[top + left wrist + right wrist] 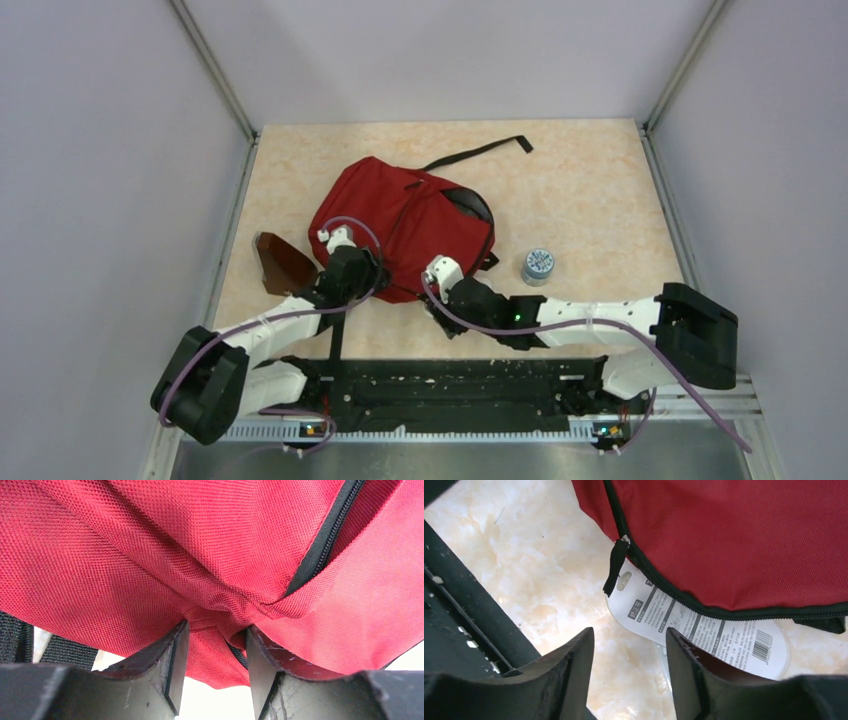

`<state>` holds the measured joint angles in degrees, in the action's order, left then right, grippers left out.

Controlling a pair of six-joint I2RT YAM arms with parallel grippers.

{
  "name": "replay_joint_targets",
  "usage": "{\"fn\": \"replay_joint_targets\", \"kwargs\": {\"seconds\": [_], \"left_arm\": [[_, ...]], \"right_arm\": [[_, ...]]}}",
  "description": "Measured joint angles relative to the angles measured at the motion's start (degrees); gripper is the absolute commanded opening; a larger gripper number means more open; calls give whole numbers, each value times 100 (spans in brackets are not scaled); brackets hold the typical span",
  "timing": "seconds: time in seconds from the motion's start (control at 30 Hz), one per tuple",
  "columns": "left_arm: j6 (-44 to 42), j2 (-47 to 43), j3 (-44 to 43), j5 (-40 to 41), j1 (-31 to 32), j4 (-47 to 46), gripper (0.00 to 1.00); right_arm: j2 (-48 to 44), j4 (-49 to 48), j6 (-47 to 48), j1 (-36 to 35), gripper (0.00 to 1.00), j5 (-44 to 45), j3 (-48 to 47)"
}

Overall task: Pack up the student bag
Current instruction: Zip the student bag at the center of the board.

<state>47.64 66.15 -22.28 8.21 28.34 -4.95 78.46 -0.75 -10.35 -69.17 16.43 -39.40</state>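
The student bag (400,225), a red backpack with black zippers, lies in the middle of the table. My left gripper (335,240) is at its near left edge. In the left wrist view that gripper (216,635) is half open at a puckered fold of the bag's red fabric (150,555) beside a black zipper (320,550). My right gripper (437,272) is at the bag's near edge. In the right wrist view it (630,640) stands open over bare tabletop, just short of a white printed card package (704,630) that pokes out from under the bag. A black zipper pull (614,567) hangs there.
A small brown triangular pouch (283,263) lies left of the bag, beside my left arm. A small round grey-blue container (538,265) stands right of the bag. A black strap (480,152) trails toward the back. Grey walls close in both sides of the table.
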Motion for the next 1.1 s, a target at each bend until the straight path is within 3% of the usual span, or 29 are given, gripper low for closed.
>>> {"fn": "replay_joint_targets", "kwargs": {"seconds": [0.2,0.4,0.63,0.97,1.0,1.07,1.1], "left_arm": [[-4,-92,0,-33,-7,-11,43],[0,-264,48,-28,-9,-13,41],[0,-348,111,-28,-13,-31,41],[-2,-431,140,-28,-17,-26,41],[-4,-431,140,-26,-17,-26,41],[-4,-431,140,-26,-17,-26,39],[-4,-431,140,-26,-17,-26,37]], "right_arm": [[-2,-90,-1187,212,70,-122,-2],[96,-579,-2352,286,69,-409,-46],[745,-540,-2669,291,53,-144,-636],[1377,-229,-2568,293,39,452,-1117],[1421,-201,-2566,293,35,476,-1132],[1440,-120,-2562,291,18,498,-1132],[1440,-107,-2542,293,3,498,-1132]]}}
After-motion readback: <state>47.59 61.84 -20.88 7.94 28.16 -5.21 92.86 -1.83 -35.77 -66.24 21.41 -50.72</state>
